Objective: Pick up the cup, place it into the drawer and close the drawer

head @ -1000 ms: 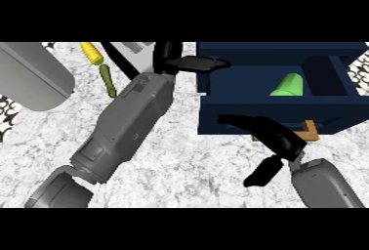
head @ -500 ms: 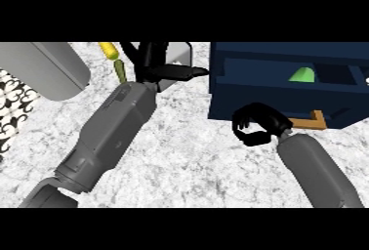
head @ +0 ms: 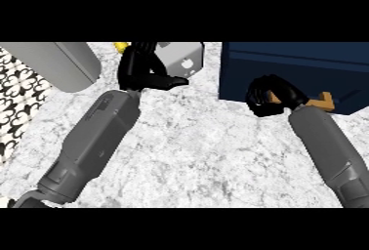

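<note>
A marbled counter (head: 194,146) fills the scene from above. At far left a patterned black-and-white strip (head: 18,102) runs along the edge, and beside it lies a large grey rounded object (head: 61,63). Next, the left hand (head: 148,71) reaches up the counter with its fingers straight and thumb out, holding nothing; a scrap of yellow (head: 120,46) peeks out just above it. Touching or just behind the fingers sits a light grey object with a hole (head: 184,56); what it is cannot be told. To the right stands the dark blue drawer (head: 296,73), showing only its solid face, so it looks shut or nearly shut. The right hand (head: 270,95) is curled against its lower front, beside a small wooden handle (head: 324,101); whether it grips the handle is unclear. The cup is not visible anywhere, presumably inside.

Risks, as a guess: if the drawer is not fully home, the curled hand could snag the handle and drag it open when withdrawing. The left hand could knock the grey object.
</note>
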Robot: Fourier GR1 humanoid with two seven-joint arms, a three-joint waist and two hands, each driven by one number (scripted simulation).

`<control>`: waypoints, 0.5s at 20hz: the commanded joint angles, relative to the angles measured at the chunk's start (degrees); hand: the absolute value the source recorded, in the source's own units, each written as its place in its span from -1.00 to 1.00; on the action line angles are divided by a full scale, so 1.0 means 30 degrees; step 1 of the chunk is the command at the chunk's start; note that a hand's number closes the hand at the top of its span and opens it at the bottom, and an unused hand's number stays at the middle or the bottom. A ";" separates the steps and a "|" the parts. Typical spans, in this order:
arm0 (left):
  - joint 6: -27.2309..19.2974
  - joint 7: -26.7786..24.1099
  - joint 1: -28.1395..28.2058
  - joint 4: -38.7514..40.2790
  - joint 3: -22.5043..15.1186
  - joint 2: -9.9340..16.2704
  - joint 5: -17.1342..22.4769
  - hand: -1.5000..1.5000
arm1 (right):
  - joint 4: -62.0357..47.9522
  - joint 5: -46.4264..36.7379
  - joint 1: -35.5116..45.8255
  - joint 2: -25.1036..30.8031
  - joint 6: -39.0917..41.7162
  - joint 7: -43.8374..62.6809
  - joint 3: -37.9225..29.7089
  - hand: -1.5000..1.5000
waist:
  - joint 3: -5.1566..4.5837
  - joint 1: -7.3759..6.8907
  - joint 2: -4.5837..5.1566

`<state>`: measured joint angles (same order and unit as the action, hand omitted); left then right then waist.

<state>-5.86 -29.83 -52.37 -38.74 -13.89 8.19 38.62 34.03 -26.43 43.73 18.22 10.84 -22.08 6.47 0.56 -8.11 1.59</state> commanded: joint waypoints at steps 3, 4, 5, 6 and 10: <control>0.0647 0.0501 0.0685 -0.0860 -0.0125 0.0615 0.0080 -1.00 | -0.1960 0.0717 0.3222 0.1538 -0.0483 0.0746 -0.2006 1.00 | -0.0083 -0.0752 0.0211; 0.1005 0.0718 0.0791 -0.1062 -0.0194 0.1019 0.0059 -1.00 | -0.1947 0.0982 0.3094 0.1637 -0.0595 0.0747 -0.2291 1.00 | -0.0077 -0.0880 0.0166; 0.0926 0.0601 0.1030 -0.0952 -0.0243 0.0785 0.0046 -1.00 | -0.1941 0.0985 0.3305 0.1772 -0.0390 0.0838 -0.2265 1.00 | -0.0088 -0.0898 0.0277; 0.1198 0.0596 0.1105 -0.1200 -0.0272 0.1050 0.0027 -1.00 | -0.1913 0.1115 0.3062 0.1834 -0.0518 0.0638 -0.2390 1.00 | -0.0078 -0.1021 0.0257; 0.1498 0.0644 0.1228 -0.1435 -0.0290 0.1129 0.0093 -1.00 | -0.1453 0.1663 0.3470 0.2524 0.0404 0.0635 -0.2731 1.00 | -0.0102 -0.1244 0.0328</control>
<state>-2.63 -28.17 -49.40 -42.10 -14.55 10.71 38.87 32.28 -21.50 44.08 19.47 16.96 -24.23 3.17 0.86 -9.58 1.67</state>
